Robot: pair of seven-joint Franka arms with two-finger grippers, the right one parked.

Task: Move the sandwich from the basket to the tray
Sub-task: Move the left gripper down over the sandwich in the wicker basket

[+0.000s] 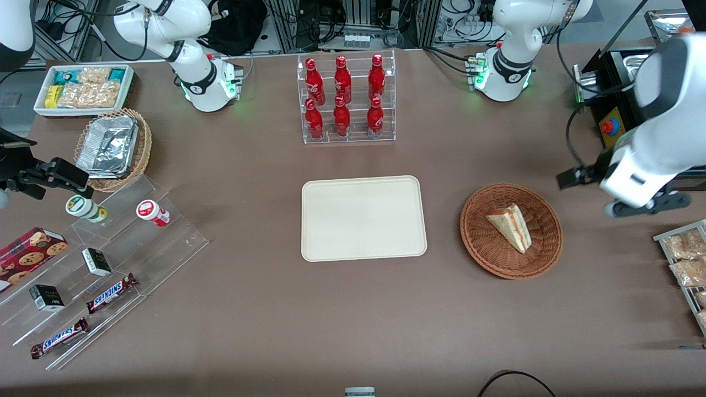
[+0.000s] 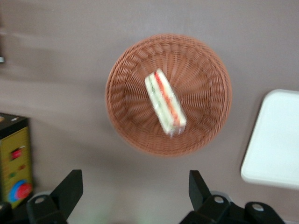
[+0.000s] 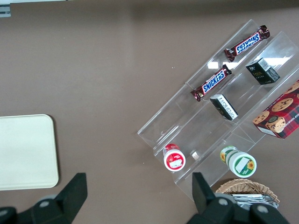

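The left arm's claw (image 2: 135,193) is hanging with fingers spread wide, high above the bench, while the pale triangular sandwich wedge (image 2: 165,102) is lying diagonally in the reddish-brown wicker basket (image 2: 126,70) below it.

Hand (image 2: 135,191): fingers spread wide apart above the bench near the basket (image 2: 205,70); body cut off by the wrist picture's edge; mostly hidden by the arm in the front view.
Sandwich (image 2: 165,103): blurred, filling layers smeared.
Tray (image 2: 275,140): cut off at the edge.
Snack packets (image 1: 686,259): rack cut off at the edge, contents unclear.
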